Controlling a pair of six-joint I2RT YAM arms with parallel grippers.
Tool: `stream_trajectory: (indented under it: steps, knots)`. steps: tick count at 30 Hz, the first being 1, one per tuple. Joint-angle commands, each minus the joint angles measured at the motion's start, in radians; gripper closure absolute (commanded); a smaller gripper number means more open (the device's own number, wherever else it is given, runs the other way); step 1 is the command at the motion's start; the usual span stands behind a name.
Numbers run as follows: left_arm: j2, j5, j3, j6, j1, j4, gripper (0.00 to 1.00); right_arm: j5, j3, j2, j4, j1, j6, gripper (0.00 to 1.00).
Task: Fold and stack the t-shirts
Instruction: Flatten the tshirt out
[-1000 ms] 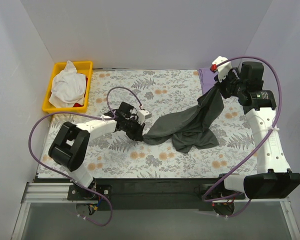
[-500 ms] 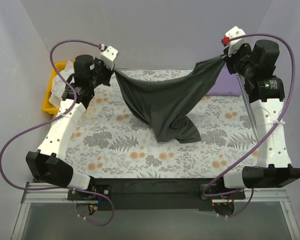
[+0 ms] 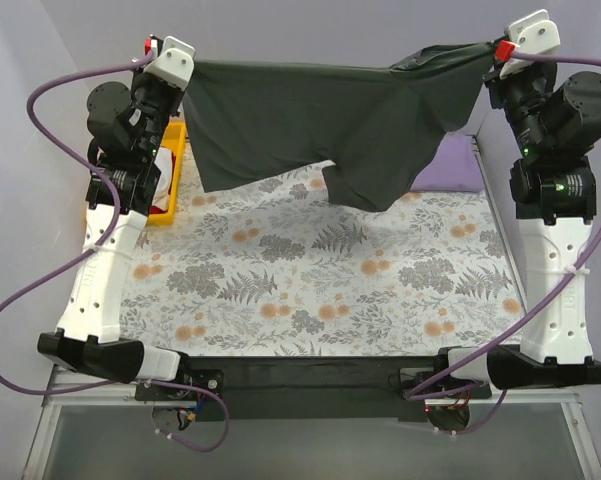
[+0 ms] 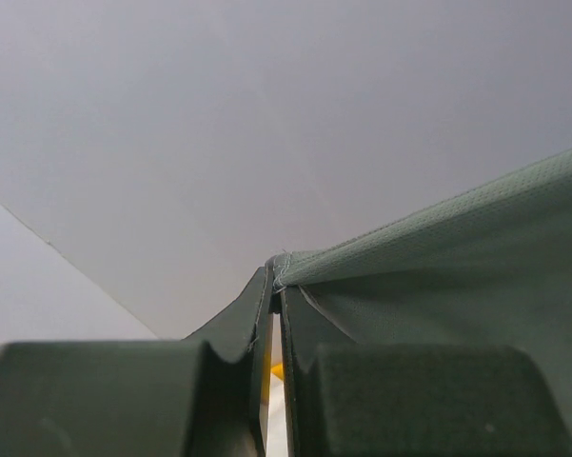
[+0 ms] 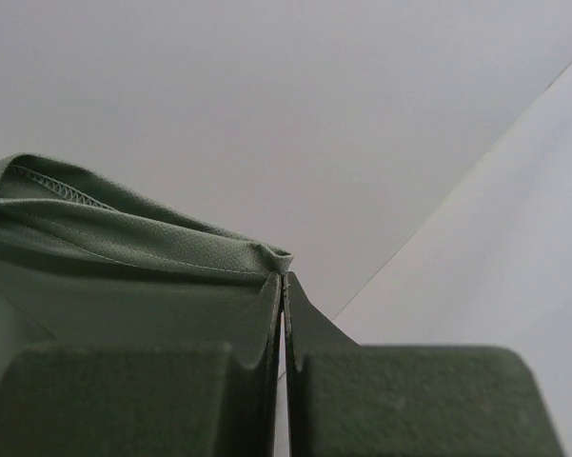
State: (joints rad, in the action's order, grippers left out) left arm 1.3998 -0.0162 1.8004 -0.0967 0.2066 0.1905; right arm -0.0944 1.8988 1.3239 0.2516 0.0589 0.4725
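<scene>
Scene: seen from above, two white robot arms reached up and apart over a table covered by a floral tablecloth (image 3: pixel 310 290).
Dark grey t-shirt (image 3: pixel 310 115): it was spread in the air between the two grippers, high over the far half of the table. Its top edge ran nearly straight from one gripper to the other. The cloth hung down like a curtain, smoother on the left and bunched in folds on the right, where it dropped lowest. Whether the lowest fold touched the tablecloth could not be told from above.
Left gripper (image 3: pixel 191 67): raised at the far left, its fingers (image 4: pixel 238 333) were clenched on a hemmed corner of the grey shirt. The wrist view showed the cloth pinched at the very tips, with fabric stretching off to the right.
Right gripper (image 3: pixel 492 58): raised at the far right, its fingers (image 5: pixel 257 324) were pressed together on the shirt's other end. The wrist view showed a stitched edge and gathered folds leading off to the left.
Lavender t-shirt (image 3: pixel 452 165): it lay flat at the far right of the table, partly hidden behind the hanging grey shirt and the right arm.
Yellow bin (image 3: pixel 173 195): it stood at the far left edge, mostly behind the left arm, with white cloth (image 3: pixel 166 170) inside.
Cables (image 3: pixel 40 270): purple leads looped beside each arm.
</scene>
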Motion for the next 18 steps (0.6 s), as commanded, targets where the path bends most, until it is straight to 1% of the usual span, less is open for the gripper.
stream_trajectory:
  steps: [1,4,5,7,8,9,13,15,18]
  knots:
    - [-0.103,-0.053,-0.074,0.015,-0.006,-0.033,1.0,0.048,-0.035,-0.097,-0.121,-0.005,0.014,0.99]
    - [-0.192,-0.071,-0.128,-0.029,-0.007,-0.036,1.0,0.056,-0.076,-0.176,-0.143,-0.005,0.026,0.99]
    - [-0.249,-0.067,-0.147,-0.062,-0.006,-0.033,1.0,0.061,-0.086,-0.196,-0.146,-0.005,0.028,0.99]
    - [-0.32,-0.009,-0.209,-0.086,-0.006,-0.033,1.0,0.065,-0.109,-0.262,-0.147,-0.005,0.04,0.99]
    - [-0.384,0.004,-0.228,-0.107,-0.006,-0.036,1.0,0.062,-0.118,-0.285,-0.149,-0.007,0.043,0.99]
    - [-0.412,0.015,-0.24,-0.118,-0.006,-0.036,1.0,0.056,-0.135,-0.331,-0.149,-0.005,0.046,0.99]
    - [-0.498,0.053,-0.234,-0.127,-0.006,0.01,1.0,0.021,-0.159,-0.429,-0.153,-0.005,0.077,0.99]
    - [-0.536,0.059,-0.225,-0.112,-0.006,0.024,1.0,0.018,-0.153,-0.46,-0.153,-0.005,0.089,0.99]
    - [-0.553,0.041,-0.185,-0.078,-0.006,0.044,1.0,0.007,-0.133,-0.469,-0.153,-0.005,0.123,0.99]
